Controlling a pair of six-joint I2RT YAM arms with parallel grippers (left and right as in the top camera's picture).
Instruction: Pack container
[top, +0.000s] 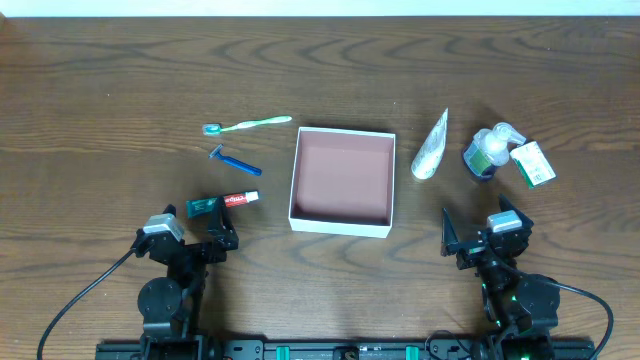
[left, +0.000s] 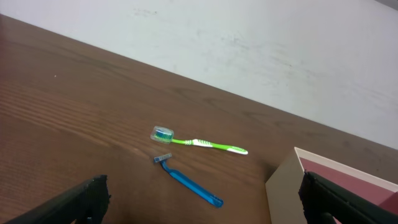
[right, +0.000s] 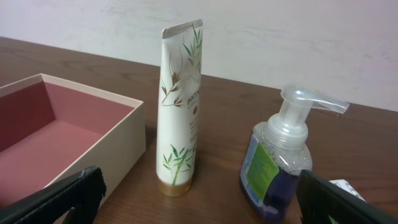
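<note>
The container (top: 341, 222), a shallow square box with white walls and a pinkish-brown inside, sits mid-table and holds nothing; it also shows in the left wrist view (left: 283, 186) and the right wrist view (right: 93, 168). Left of it lie a green toothbrush (top: 250, 124) (left: 202, 144), a blue razor (top: 233, 161) (left: 189, 182) and a small toothpaste tube (top: 228, 202). Right of it are a white tube (top: 431, 147) (right: 178, 106), a soap pump bottle (top: 486, 150) (right: 280, 162) and a green-white box (top: 533, 163). My left gripper (top: 205, 232) (left: 202, 208) and right gripper (top: 482, 235) (right: 199, 202) are open and empty near the front edge.
The wooden table (top: 120, 80) stretches behind the objects to a pale wall (left: 249, 37). Cables run from both grippers at the front edge.
</note>
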